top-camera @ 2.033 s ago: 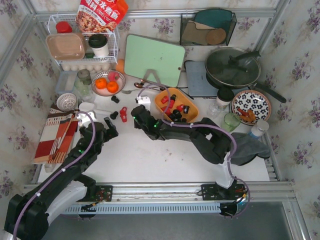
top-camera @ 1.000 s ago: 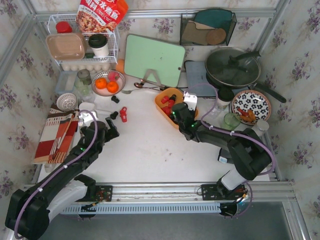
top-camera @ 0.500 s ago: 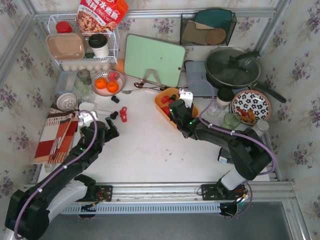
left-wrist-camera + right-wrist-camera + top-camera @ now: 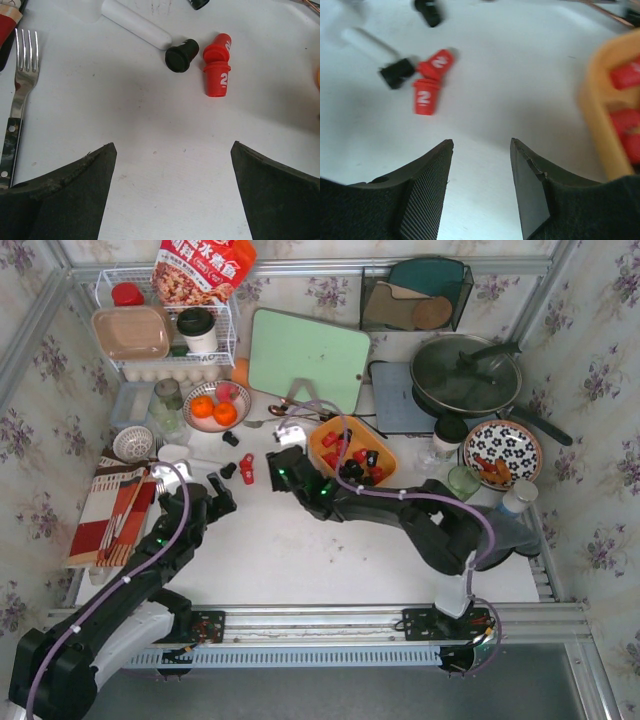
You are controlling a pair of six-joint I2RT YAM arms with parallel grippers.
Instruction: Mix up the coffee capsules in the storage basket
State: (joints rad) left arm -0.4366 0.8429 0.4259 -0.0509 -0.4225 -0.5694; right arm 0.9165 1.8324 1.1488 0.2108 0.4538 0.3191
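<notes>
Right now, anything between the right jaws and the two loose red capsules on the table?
Nothing visible. Only bare table lies between the open right jaws and the two red capsules. A black capsule sits beside them, off that line.

A white counter (image 4: 300, 550) stood between flower-papered walls. At the far left, a white wire rack (image 4: 231, 335) held a pink-beige tray (image 4: 130, 332) and a red snack bag (image 4: 203, 268). A pale green cutting board (image 4: 308, 360) sat far middle. A lidded dark pan (image 4: 466, 373) sat far right, with a flowered plate (image 4: 510, 440) nearer. A bowl (image 4: 243, 395) held two oranges (image 4: 203, 407). A fork (image 4: 20, 85) lay by a striped cloth (image 4: 105, 515) at the left.
</notes>
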